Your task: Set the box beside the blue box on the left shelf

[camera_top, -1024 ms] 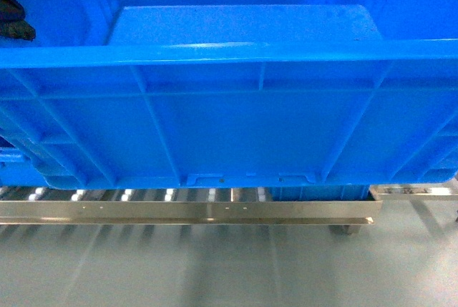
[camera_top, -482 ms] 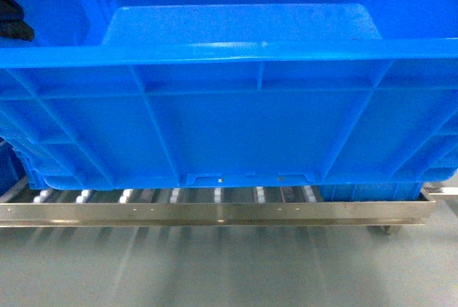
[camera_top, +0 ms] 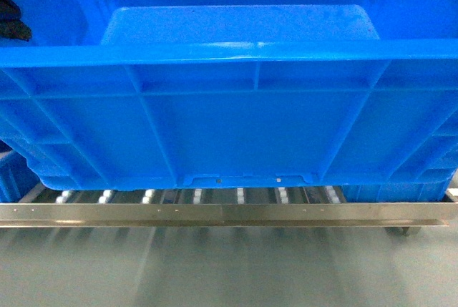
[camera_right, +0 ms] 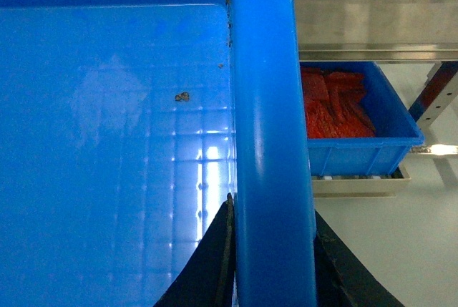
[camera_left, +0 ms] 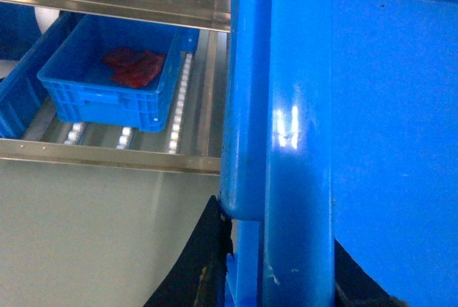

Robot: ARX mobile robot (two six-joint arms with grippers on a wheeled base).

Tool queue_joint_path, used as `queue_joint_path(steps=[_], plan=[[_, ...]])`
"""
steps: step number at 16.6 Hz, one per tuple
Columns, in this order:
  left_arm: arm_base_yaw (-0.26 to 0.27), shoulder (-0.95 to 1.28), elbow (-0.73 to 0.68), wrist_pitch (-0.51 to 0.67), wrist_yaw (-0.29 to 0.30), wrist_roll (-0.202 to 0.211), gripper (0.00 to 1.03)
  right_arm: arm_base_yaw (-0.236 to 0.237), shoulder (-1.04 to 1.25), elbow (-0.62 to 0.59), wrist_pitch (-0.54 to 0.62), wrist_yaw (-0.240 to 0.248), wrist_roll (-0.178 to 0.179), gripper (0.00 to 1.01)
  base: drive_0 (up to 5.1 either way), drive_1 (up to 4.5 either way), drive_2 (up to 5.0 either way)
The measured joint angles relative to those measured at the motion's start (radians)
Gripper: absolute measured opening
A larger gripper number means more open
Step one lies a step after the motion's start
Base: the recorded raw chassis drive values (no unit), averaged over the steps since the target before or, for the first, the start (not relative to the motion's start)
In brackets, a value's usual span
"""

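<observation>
Both grippers, left (camera_left: pixel 230 278) and right (camera_right: pixel 270 264), clamped on box (camera_top: pixel 236 128) rim; keep level, set on rollers (camera_top: pixel 240 195) beside blue box (camera_left: pixel 107 81).

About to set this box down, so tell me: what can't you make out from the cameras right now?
- Head view: the carried box hides the shelf behind it.
- Left wrist view: its rim hides the left gripper's tips.
- Right wrist view: the rim hides the right gripper's tips.

No readable text, labels, brands or numbers on anything in view.
</observation>
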Motion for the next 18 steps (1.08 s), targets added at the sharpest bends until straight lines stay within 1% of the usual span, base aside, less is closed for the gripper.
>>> queue_joint_path(steps=[8,18], plan=[[0.000,0.000,0.000,0.001,0.000,0.000,0.17,0.000,0.000,0.000,0.000,0.000,0.000,0.19,-4.9,2.60,2.6],[0.000,0.000,0.000,0.001,0.000,0.000,0.17,0.000,0.000,0.000,0.001,0.000,0.001,0.19,0.0,0.00,0.0]])
